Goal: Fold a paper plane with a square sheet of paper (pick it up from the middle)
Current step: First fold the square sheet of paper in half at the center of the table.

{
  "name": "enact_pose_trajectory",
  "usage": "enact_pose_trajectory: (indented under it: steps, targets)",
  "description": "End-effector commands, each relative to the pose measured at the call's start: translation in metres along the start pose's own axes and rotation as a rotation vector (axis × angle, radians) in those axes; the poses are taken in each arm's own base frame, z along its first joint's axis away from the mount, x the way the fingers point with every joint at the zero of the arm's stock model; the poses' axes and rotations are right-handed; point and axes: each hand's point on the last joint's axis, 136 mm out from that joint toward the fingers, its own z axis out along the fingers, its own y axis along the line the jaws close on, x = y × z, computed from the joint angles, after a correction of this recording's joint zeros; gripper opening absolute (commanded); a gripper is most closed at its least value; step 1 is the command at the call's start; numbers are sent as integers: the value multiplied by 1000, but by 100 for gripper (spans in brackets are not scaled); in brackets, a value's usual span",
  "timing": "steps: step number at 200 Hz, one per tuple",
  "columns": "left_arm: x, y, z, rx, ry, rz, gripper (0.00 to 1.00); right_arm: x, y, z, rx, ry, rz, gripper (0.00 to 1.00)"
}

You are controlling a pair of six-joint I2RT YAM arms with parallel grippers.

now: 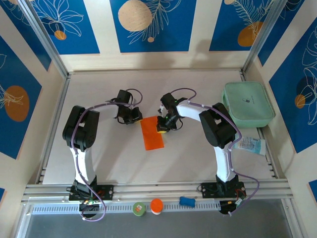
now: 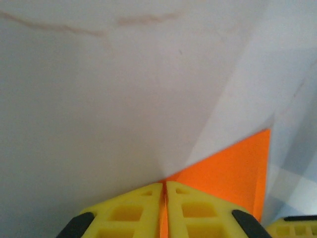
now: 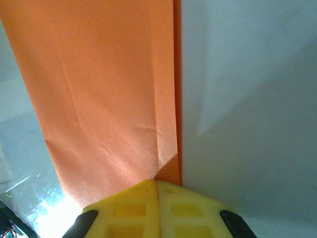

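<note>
The paper [image 1: 152, 134] is bright orange, the case [image 1: 247, 104] mint-green, the pincer pads [image 2: 124, 213] yellow (black-edged).

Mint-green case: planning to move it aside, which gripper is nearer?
Right. The right gripper is at the orange paper, on the side toward the case; the left gripper is at the paper's opposite corner, farther away.

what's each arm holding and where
Left fingers pinch the far left corner of the orange paper; right fingers shut at the middle of its right edge, grip unclear.
</note>
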Motion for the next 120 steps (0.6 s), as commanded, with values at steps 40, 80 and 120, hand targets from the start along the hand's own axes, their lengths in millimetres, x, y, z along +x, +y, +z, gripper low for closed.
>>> enact_pose_trajectory:
  steps: [40,80,120]
  targets:
    - [-16,-7,-23,26,-62,7,14,37,-109,35,377,126,120,6]
    - [7,-27,-31,95,-80,-25,17,32,-103,33,359,117,115,6]
    - [34,-47,-22,171,-57,-61,22,35,-105,35,359,125,122,6]
